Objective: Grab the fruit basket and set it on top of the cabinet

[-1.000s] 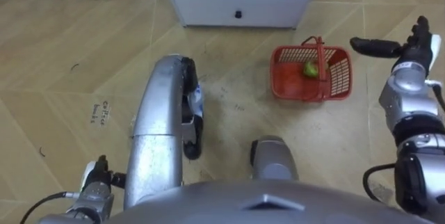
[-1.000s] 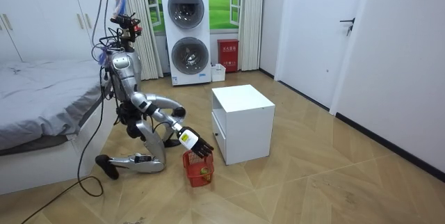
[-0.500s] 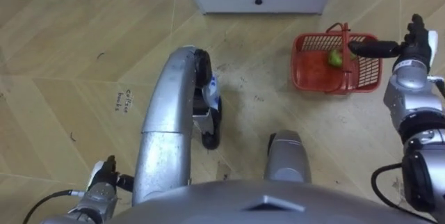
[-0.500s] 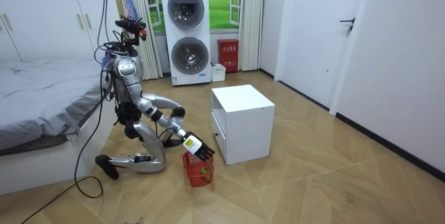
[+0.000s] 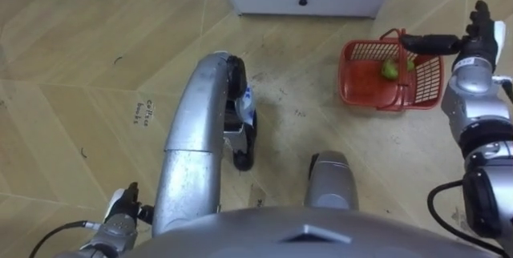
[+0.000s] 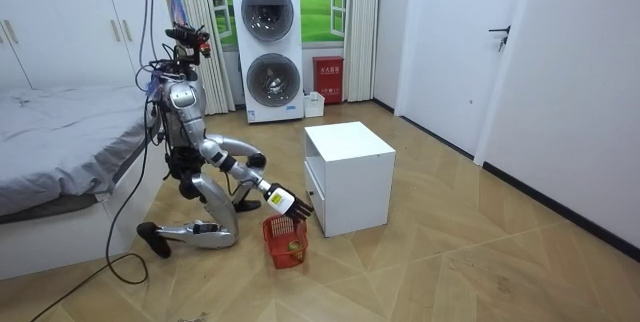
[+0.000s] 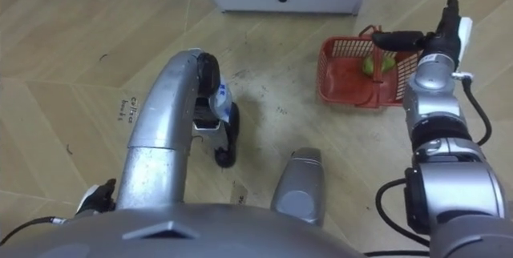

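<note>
Shifted over fruit basket point(image 5: 362, 90) rim: right hand point(image 5: 478, 43), fingers point(image 5: 481, 19) straight, apart, clamping nothing. Done: reach. Outstanding: grasp handle point(image 5: 398, 82), lift off floor point(image 5: 80, 66).

The floor point(image 5: 80, 74) is of light brown wood, laid in a zigzag pattern of slanted boards with a few small dark marks on it. The basket point(image 5: 365, 88) is bright red, and its walls make a fine open grid. Inside it lies a yellow-green fruit point(image 5: 389, 69). The cabinet point(image 6: 350, 177) is plain white, and its drawer knob point(image 5: 303, 1) is black. The robot's right hand point(image 5: 471, 43) has black fingers on a silver-grey wrist. Farther off, the two stacked washing machines point(image 6: 268, 47) are white with dark round doors, the small box point(image 6: 328, 79) beside them is red, and the bed cover point(image 6: 60, 132) is grey.
</note>
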`<state>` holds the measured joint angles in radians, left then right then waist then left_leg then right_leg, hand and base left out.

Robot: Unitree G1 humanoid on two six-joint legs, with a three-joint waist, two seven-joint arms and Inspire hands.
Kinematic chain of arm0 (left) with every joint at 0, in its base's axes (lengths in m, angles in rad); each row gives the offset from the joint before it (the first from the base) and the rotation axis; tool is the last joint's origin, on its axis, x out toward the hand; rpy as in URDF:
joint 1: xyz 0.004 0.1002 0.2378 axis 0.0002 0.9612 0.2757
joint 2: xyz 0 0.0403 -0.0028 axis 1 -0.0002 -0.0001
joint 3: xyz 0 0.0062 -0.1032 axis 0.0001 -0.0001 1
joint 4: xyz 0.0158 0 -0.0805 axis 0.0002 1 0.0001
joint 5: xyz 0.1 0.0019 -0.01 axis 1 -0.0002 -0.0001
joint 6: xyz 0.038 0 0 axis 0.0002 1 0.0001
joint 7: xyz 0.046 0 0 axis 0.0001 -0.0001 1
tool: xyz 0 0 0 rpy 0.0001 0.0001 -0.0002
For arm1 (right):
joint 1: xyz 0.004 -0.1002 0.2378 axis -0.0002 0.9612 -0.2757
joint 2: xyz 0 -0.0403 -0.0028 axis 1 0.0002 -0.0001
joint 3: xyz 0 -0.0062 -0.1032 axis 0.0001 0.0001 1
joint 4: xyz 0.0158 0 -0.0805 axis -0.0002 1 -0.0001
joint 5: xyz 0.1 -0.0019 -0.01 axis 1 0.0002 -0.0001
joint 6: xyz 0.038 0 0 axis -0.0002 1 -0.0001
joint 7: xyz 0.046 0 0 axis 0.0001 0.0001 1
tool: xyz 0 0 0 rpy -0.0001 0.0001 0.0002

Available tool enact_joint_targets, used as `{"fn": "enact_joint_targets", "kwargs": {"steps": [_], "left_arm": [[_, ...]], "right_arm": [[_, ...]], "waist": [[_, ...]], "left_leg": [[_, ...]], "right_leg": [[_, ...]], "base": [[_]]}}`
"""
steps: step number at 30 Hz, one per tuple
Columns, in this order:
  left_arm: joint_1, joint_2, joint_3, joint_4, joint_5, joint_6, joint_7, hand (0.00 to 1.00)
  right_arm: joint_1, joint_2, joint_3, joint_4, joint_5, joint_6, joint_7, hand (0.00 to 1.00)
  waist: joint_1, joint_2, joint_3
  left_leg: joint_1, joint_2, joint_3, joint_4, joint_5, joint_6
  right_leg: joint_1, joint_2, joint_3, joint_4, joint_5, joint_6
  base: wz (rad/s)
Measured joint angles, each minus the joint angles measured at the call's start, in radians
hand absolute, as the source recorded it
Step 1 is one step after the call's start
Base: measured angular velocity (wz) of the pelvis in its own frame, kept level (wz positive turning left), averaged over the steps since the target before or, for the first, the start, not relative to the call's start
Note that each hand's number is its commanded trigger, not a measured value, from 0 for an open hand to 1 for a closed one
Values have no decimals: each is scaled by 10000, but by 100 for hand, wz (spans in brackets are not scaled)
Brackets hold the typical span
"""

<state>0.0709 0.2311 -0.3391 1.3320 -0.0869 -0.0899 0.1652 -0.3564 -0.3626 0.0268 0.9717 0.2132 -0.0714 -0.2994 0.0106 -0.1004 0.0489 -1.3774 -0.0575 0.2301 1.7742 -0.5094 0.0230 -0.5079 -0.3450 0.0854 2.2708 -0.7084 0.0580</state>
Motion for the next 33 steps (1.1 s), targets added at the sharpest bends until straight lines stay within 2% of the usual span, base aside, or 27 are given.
{"fn": "enact_joint_targets", "kwargs": {"steps": [9,13,21,25,29,33], "left_arm": [[8,-25,-18,-135,-218,81,3,0],[10,-163,-184,-180,-215,118,-18,0],[0,-188,-225,-170,-218,195,-300,0],[-63,-191,-260,-198,-217,266,-414,0],[-134,-191,-261,-190,-220,257,-414,0],[-228,-191,-265,-191,-222,247,-421,0]], "right_arm": [[20,-8,378,-44,166,20,298,0],[85,-4,415,532,141,89,486,0],[215,18,719,1430,253,111,807,0],[421,27,914,1936,632,206,996,0],[538,61,1015,1945,1019,294,1087,0],[531,60,1014,1948,1169,292,1183,0]], "waist": [[196,186,-14],[279,284,-22],[276,292,-24],[505,356,-10],[564,484,6],[689,500,10]], "left_leg": [[-61,-22,10,-4,22,35],[-68,-68,4,-7,42,57],[-76,-57,-12,-16,52,45],[-95,-52,-74,-12,71,11],[-142,-43,-112,-19,92,-30],[-214,-23,-116,-29,107,-55]], "right_leg": [[3,-43,-86,-3,-3,-5],[8,-63,-148,-11,-3,-5],[5,-56,-215,-11,-28,41],[6,22,-265,-9,-30,42],[-29,64,-293,-2,-30,42],[-137,75,-292,25,-33,44]], "base": [[0],[3],[0],[0],[0],[0]]}}
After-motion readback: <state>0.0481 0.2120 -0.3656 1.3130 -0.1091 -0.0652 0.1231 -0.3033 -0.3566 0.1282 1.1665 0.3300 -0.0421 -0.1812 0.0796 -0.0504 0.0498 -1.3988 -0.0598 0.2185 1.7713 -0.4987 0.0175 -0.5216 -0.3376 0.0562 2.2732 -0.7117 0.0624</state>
